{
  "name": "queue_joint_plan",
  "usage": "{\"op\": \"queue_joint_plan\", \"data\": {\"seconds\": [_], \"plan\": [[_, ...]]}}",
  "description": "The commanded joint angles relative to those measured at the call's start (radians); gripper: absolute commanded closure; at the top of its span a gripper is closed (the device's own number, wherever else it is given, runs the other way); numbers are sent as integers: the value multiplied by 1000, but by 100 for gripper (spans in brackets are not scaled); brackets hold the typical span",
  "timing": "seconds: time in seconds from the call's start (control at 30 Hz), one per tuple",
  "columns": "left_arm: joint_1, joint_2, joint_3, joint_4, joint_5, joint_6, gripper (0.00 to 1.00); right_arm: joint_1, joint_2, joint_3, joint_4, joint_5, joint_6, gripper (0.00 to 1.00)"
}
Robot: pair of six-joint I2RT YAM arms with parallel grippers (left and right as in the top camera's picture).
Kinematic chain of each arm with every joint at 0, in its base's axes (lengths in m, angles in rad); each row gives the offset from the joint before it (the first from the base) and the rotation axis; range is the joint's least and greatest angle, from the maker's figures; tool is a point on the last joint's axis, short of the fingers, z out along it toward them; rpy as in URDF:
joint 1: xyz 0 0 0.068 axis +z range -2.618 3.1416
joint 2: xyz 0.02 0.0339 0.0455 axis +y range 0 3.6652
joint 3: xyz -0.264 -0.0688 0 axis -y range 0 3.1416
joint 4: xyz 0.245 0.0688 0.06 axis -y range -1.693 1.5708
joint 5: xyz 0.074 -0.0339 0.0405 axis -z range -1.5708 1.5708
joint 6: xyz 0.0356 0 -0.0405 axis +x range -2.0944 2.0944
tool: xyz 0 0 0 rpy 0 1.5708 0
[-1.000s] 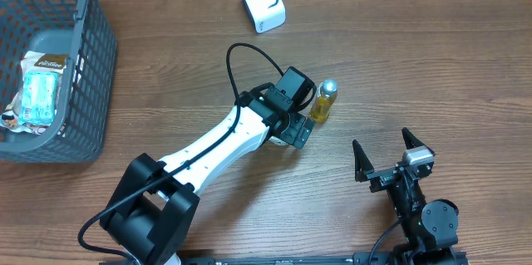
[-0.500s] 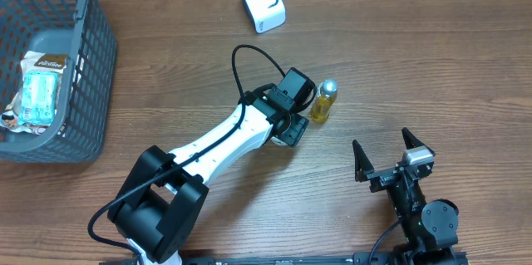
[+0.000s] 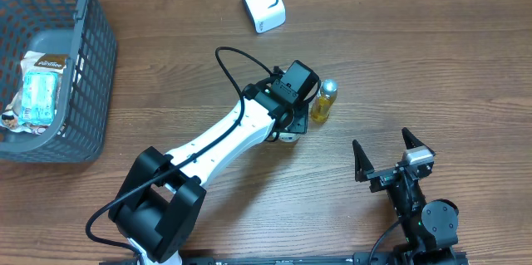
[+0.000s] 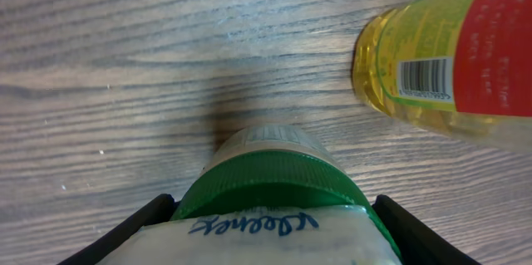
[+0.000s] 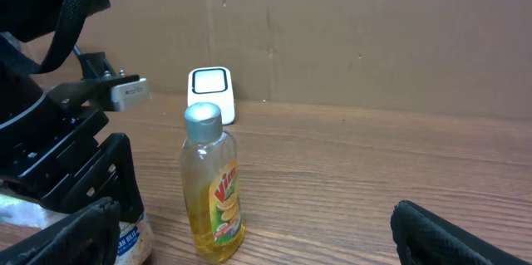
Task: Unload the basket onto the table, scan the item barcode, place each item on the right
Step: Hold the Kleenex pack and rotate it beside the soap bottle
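Right now your left end effector (image 4: 270, 215) sits near the middle of the counter (image 3: 432, 57). Its fingers (image 4: 416, 232) flank a green-lidded container (image 4: 266, 182) and seem to be pinching it, though the wrist view crops the contact. Just beside it at 3 o'clock the yellow bottle (image 3: 323, 101) stands upright, its barcode (image 4: 426, 76) turned toward the left wrist camera. The white scanner (image 3: 263, 2) lies toward 12 o'clock, well apart. Your right end effector (image 3: 382, 142) hangs at 5 o'clock, fingers spread wide, holding nothing. A grey basket (image 3: 83, 74) with packets (image 3: 41, 90) sits at 9 o'clock.
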Motion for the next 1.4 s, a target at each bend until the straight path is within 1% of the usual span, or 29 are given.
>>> {"op": "queue_joint_plan", "data": {"seconds": [0.0, 0.17, 0.4, 0.8, 0.87, 0.9, 1.03, 1.1, 1.13, 1.27, 1.37], "plan": [[-26, 11, 27, 0, -31, -89, 45, -3, -8, -10, 6, -1, -5, 0], [-55, 11, 27, 2, -86, -100, 44, -3, -8, -10, 6, -1, -5, 0], [-55, 11, 27, -5, -85, -87, 33, -3, -8, -10, 6, -1, -5, 0], [-61, 37, 25, -5, -85, -80, 32, -3, -8, -10, 6, -1, -5, 0], [-61, 43, 25, -5, -80, -70, 29, -3, -8, -10, 6, -1, -5, 0], [-61, 43, 25, -5, -76, -66, 26, -3, -8, -10, 7, -1, -5, 0], [-61, 43, 25, 15, -73, -43, 17, -3, -8, -10, 6, -2, -5, 0], [-60, 42, 28, 21, -74, -41, 8, -3, -8, -10, 6, -1, -5, 0], [-58, 40, 37, 20, -71, -29, 5, -3, -8, -10, 6, -2, -5, 0], [-38, 22, 103, -24, -46, 39, 0, -3, -8, -10, 6, -1, -5, 0], [-19, 12, 213, -140, -48, 90, 0, -3, -8, -10, 6, -1, -5, 0]]}}
